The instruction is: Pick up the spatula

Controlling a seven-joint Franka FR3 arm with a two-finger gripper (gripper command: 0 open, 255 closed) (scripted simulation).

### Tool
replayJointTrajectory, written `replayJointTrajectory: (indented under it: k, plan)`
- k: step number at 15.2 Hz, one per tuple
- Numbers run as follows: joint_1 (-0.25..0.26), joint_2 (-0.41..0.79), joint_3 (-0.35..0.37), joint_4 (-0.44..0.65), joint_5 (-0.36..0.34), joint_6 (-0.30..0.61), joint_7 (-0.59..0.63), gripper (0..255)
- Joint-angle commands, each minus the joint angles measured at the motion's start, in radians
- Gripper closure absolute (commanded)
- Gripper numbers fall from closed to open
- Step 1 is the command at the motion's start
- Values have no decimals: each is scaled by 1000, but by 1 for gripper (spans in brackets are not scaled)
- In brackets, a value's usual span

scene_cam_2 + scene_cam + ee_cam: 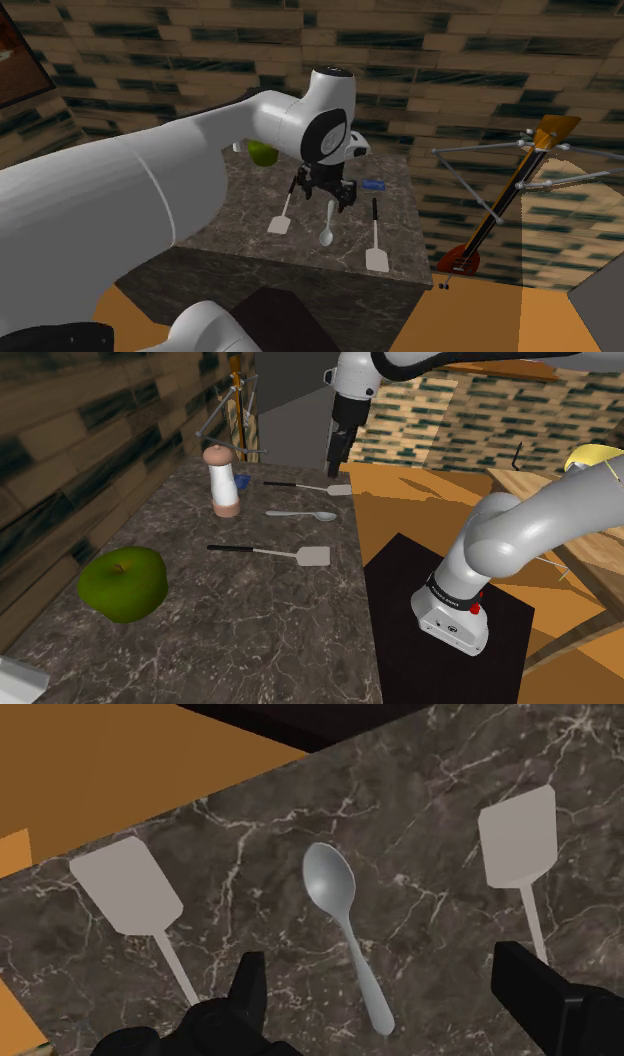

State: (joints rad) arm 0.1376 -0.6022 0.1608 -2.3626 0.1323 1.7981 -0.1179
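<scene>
Black fingers (245, 994) of the gripper (378, 959) are being seen closest in the wrist view, and they are being held wide apart, clasping nothing. Below the gap between them a grey spoon (345, 929) is lying on the dark marbled counter (420, 784), its bowl pointing toward the counter's edge. Two spatulas are being shown on either side of the spoon, apart from it and roughly parallel to it: the far spatula (125, 886) and the near spatula (517, 834), both with pale flat blades turned toward that same edge. In the shoulder view this row is being seen along the counter's right side, with the near spatula (300, 555) stretching its black handle leftward, the spoon (300, 514) beyond it, and the far spatula (315, 487) lying with its blade right at the edge. The gripper (338, 452) is being held in the air above the counter, touching none of the three utensils. In the second exterior view it is hanging over the spoon (327, 225), between the two spatulas. Left of the utensils in the shoulder view a white mill (223, 480) with a brown top is standing upright, and a green apple (123, 583) is resting nearer, well apart from both spatulas. The black stand (400, 582) is sitting just right of the counter.
</scene>
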Motion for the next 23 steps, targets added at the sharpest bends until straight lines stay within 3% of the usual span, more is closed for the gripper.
replayJointTrajectory:
  k: [1, 10, 17, 23]
  plan:
    - [19, 34, 29, -7, 10, 48, 3, 0]
    - [93, 241, 176, 31, 16, 243, 49, 0]
    - [135, 434, 288, 105, -47, 373, 114, 0]
    - [135, 467, 295, 66, -60, 443, 125, 0]
